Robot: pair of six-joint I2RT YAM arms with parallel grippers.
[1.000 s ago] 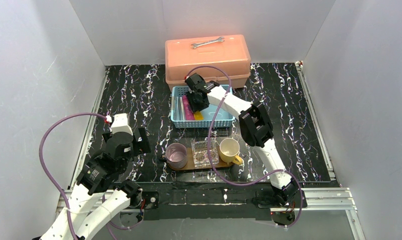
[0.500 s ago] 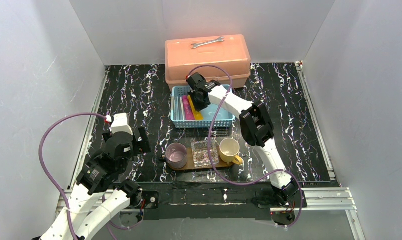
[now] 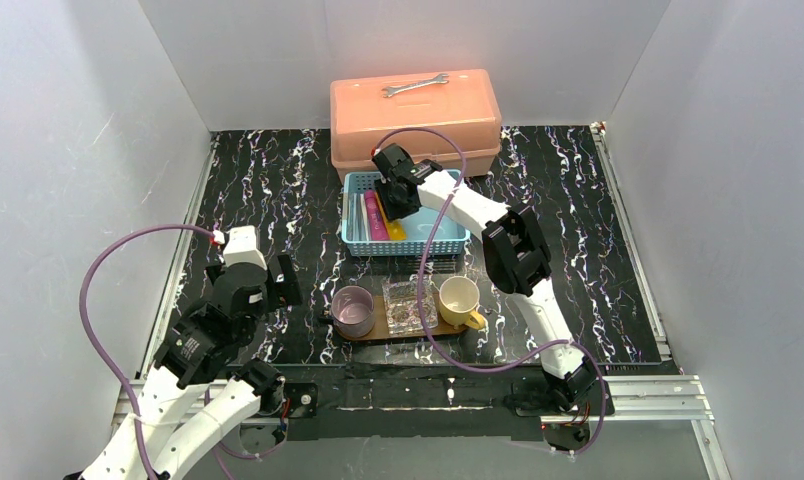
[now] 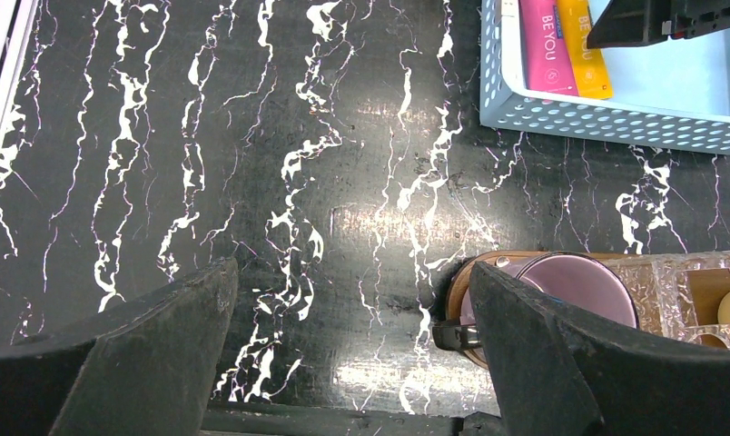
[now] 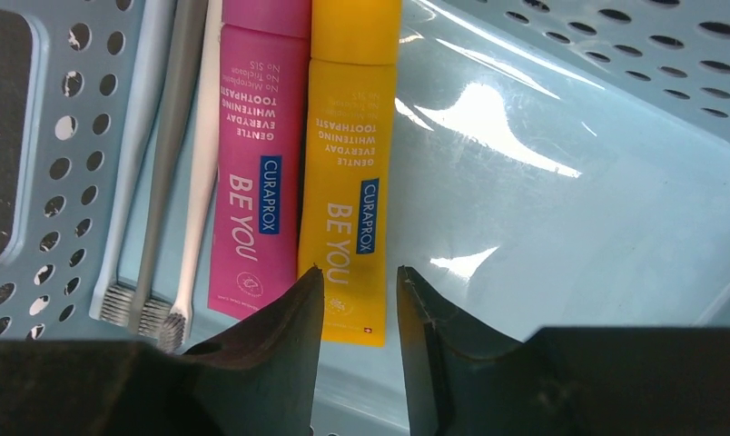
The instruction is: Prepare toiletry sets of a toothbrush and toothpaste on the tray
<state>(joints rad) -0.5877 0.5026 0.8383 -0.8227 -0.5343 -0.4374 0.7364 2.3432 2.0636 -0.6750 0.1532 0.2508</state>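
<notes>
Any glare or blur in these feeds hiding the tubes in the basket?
Right wrist: bright glare streaks on the basket floor, beside the yellow tube, whose print reads sharp. Left wrist: soft sheen patches on the black mat. Top external: evenly lit, no glare.

We see plain white walls [image 3: 68, 150] closing in three sides of a black tabletop [image 3: 268, 190] veined white, with a metal rail [image 3: 648, 395] along its near edge.
</notes>
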